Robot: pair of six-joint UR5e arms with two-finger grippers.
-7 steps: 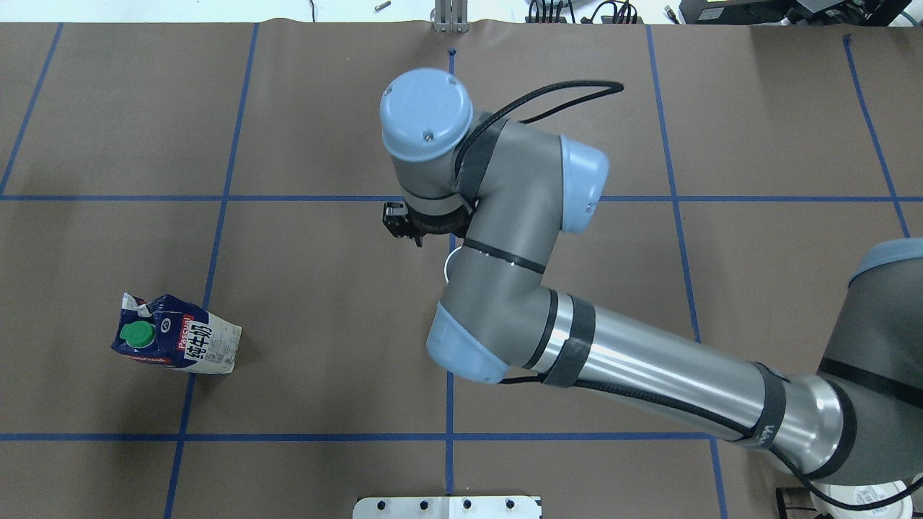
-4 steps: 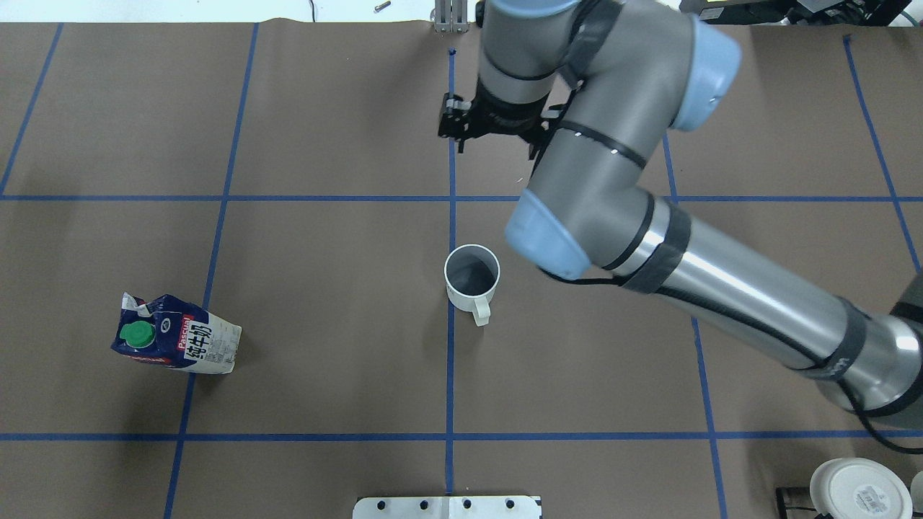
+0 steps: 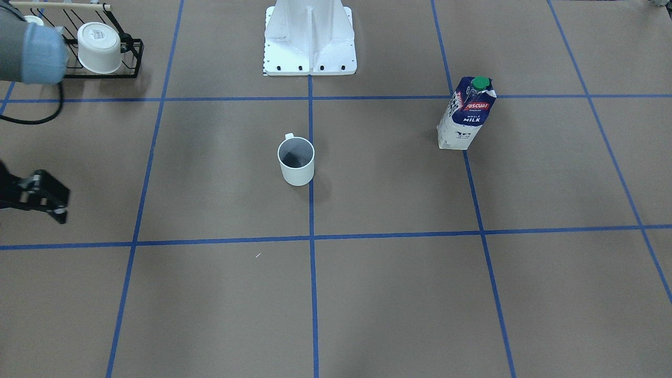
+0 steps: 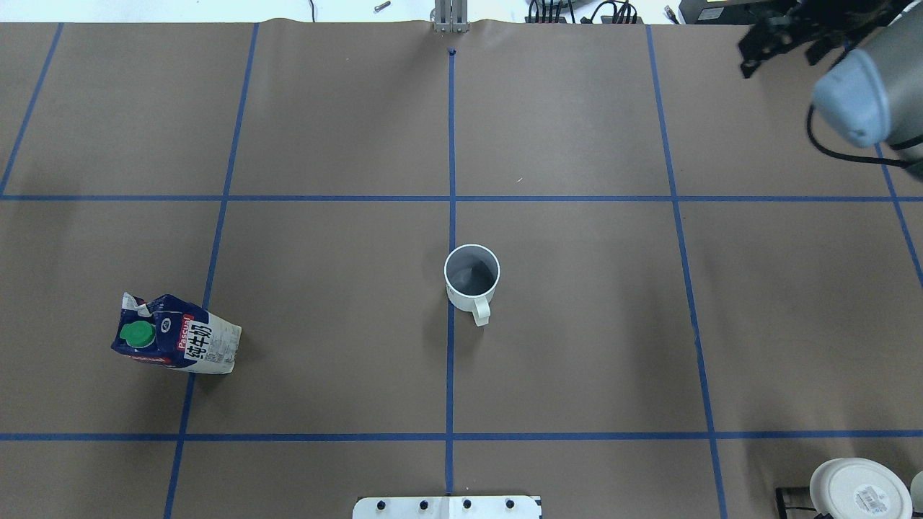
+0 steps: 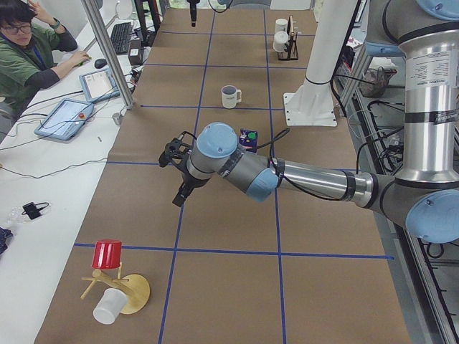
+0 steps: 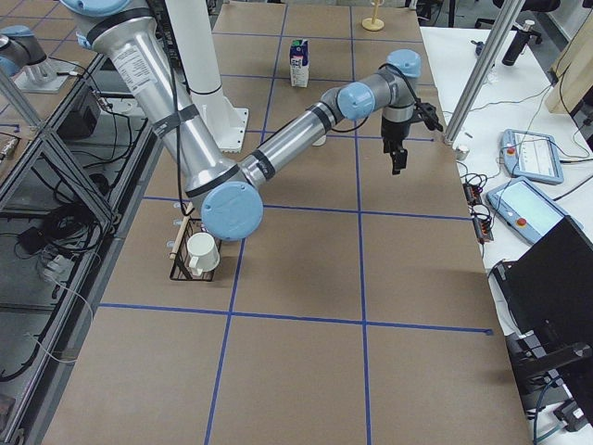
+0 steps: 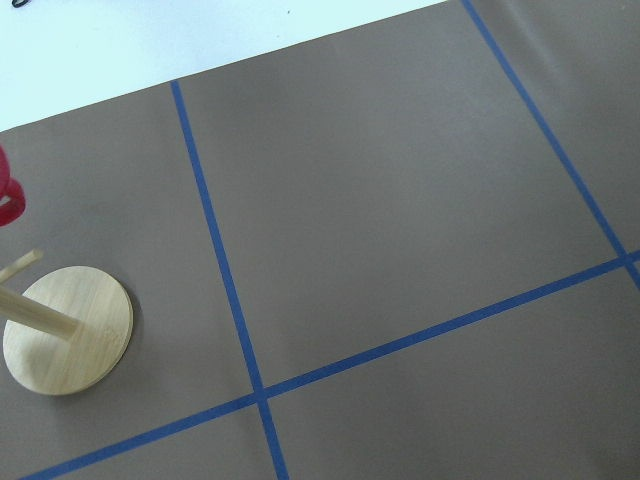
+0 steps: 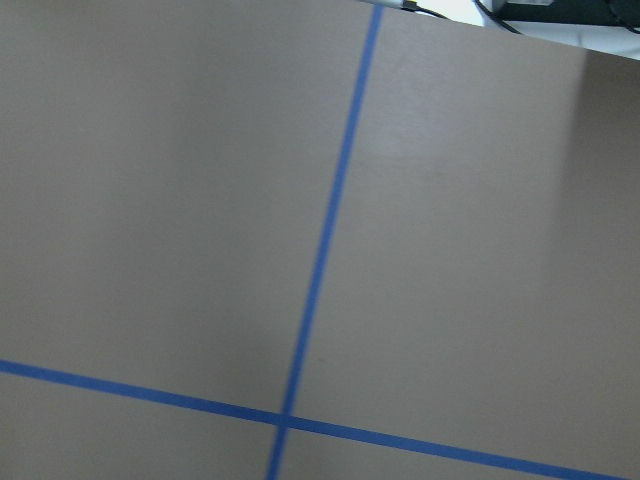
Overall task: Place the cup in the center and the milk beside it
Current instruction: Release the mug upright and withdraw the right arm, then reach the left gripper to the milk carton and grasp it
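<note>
The left gripper (image 5: 179, 195) is hanging over the left end of the table (image 5: 229, 287), well apart from both task things. Its fingers are showing too small to tell whether they are wide or narrow. The milk (image 4: 177, 337) is standing upright on a blue tape line (image 4: 189, 389), between 8 and 9 o'clock of the cup and well apart from it. The cup (image 4: 471, 277) is sitting upright at the center (image 4: 451, 223), touching the tape there, with its handle (image 4: 482, 313) pointing toward 6 o'clock. The right gripper (image 4: 779, 45) is hovering out at 2 o'clock of the cup, its fingers looking spread and carrying nothing.

The carton is probably the remaining job. Being tall on a narrow base, it is risking a topple if pinched up near the cap (image 4: 137, 334) or dragged. Squeezing too hard is likely to dent its soft walls. Setting it down too close is risking a bump that shoves the cup off center.
</note>
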